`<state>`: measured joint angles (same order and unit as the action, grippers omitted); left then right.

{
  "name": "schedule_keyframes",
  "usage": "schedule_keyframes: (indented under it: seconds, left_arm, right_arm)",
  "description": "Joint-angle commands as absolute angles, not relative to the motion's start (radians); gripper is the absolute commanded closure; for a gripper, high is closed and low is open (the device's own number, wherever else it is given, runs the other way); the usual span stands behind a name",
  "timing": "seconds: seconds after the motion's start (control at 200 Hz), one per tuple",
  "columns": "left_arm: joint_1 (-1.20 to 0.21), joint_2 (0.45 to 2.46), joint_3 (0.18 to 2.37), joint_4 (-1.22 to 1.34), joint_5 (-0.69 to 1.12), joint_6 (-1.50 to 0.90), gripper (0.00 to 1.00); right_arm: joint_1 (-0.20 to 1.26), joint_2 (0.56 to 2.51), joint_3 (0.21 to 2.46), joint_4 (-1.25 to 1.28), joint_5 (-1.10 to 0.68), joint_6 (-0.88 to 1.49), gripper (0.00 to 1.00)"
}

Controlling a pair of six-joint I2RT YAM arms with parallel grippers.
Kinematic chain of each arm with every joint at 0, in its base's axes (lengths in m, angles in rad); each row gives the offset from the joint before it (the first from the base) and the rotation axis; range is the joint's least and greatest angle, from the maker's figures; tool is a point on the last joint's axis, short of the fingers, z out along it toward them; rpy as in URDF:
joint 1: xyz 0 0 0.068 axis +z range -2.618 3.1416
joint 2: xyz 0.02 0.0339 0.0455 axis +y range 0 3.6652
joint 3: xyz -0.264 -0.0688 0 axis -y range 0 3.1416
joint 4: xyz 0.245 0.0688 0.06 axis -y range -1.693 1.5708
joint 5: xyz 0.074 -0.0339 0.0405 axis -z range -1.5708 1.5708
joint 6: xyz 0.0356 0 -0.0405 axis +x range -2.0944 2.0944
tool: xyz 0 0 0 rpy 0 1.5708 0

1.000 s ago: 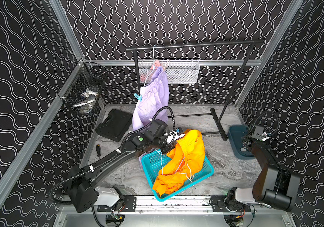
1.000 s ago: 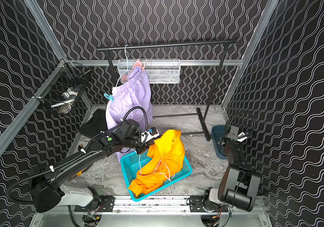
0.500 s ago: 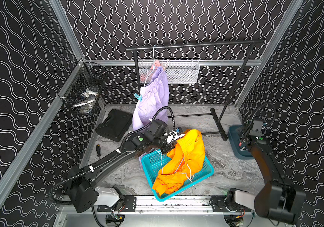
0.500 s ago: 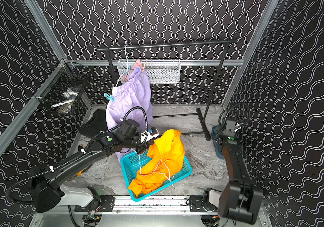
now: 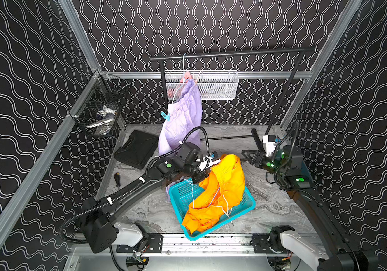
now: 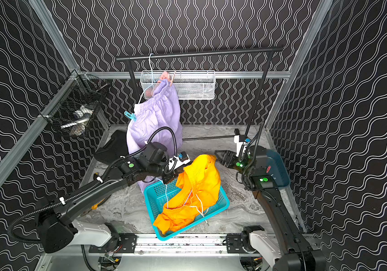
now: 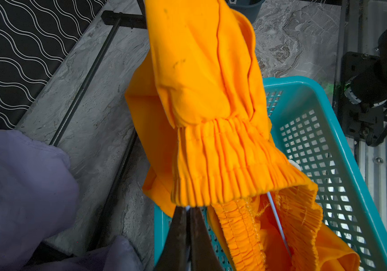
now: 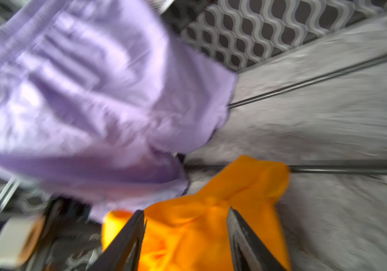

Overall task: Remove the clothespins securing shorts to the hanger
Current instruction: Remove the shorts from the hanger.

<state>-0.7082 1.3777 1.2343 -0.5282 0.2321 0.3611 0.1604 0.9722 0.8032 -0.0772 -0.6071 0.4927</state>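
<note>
Marbled counter (image 5: pixel 270 194) centre-frame: left claw (image 7: pixel 187 215) clenches the orange shorts (image 7: pixel 211 93) by the waistband; right claw (image 8: pixel 185 234), spread empty, should approach level and slowly.

The orange shorts (image 7: pixel 202 93) are looking like soft, crinkly cloth, and the blue basket (image 7: pixel 317 140) is looking like smooth plastic with holes.

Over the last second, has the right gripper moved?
Yes. The right gripper has swung away from the dark bin, past the rack's foot, toward the orange shorts. Its jaws are open.
</note>
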Motion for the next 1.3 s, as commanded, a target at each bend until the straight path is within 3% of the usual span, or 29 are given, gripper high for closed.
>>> schedule_keyframes:
  seconds: [0.0, 0.4, 0.55, 0.666, 0.911, 1.151, 1.296]
  left_arm:
    - [-0.712, 1.395, 1.254, -0.541, 0.206, 0.344, 1.0]
    - [-0.73, 1.389, 1.255, -0.529, 0.189, 0.333, 1.0]
    - [-0.731, 1.385, 1.257, -0.535, 0.185, 0.334, 1.0]
    - [-0.731, 1.374, 1.249, -0.535, 0.192, 0.339, 1.0]
    - [-0.733, 1.378, 1.231, -0.569, 0.189, 0.357, 1.0]
    - [-0.765, 1.376, 1.196, -0.602, 0.102, 0.369, 1.0]
    - [-0.777, 1.376, 1.189, -0.609, 0.085, 0.365, 1.0]
  right_arm:
    - [0.242, 0.936, 0.819, -0.111, -0.551, 0.427, 0.4]
    - [0.489, 1.016, 0.935, -0.311, -0.149, 0.308, 0.47]
    - [0.533, 1.021, 0.932, -0.304, -0.07, 0.307, 0.65]
    - [0.543, 1.029, 0.94, -0.306, -0.024, 0.307, 0.84]
    - [0.545, 1.032, 0.97, -0.294, 0.046, 0.331, 0.95]
    - [0.543, 1.016, 0.963, -0.261, 0.1, 0.377, 0.96]
    - [0.543, 1.027, 0.958, -0.259, 0.071, 0.379, 0.85]
